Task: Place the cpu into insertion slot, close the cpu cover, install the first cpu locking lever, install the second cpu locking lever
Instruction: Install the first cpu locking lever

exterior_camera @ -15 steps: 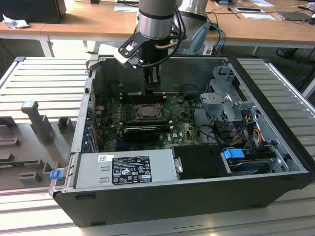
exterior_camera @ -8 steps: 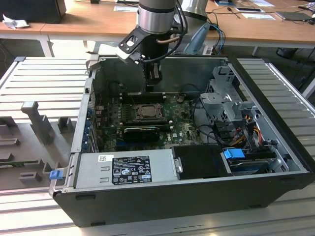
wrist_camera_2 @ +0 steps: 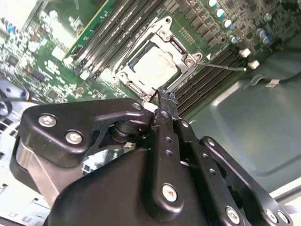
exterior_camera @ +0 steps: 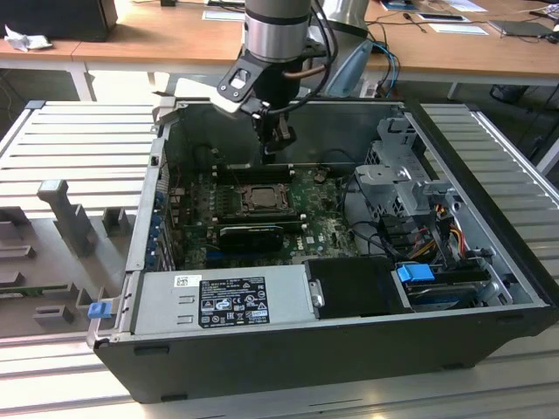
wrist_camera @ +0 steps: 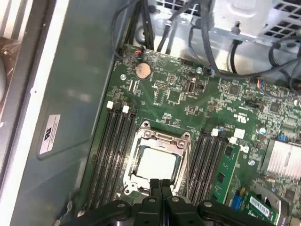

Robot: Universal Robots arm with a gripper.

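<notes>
While the claw (exterior_camera: 278, 144) hangs inside the case (exterior_camera: 262, 349), fingers pressed together on nothing visible, the cpu (wrist_camera: 157, 162) sits in the slot (exterior_camera: 262, 199), cover (wrist_camera: 162, 136) apparently flat around it. In both wrist views the fingertips (wrist_camera_2: 164, 96) hover just off one cover edge, with the socket below and ahead. A thin lever (wrist_camera_2: 225, 66) juts from one corner across the memory slots (wrist_camera_2: 207, 80), seemingly unlatched.

1. The exterior view looks down from high and well back into the open computer case (exterior_camera: 262, 367).
2. Both wrist views look down from close above the insertion slot (wrist_camera_2: 126, 75) (wrist_camera: 133, 160), which all three share.
</notes>
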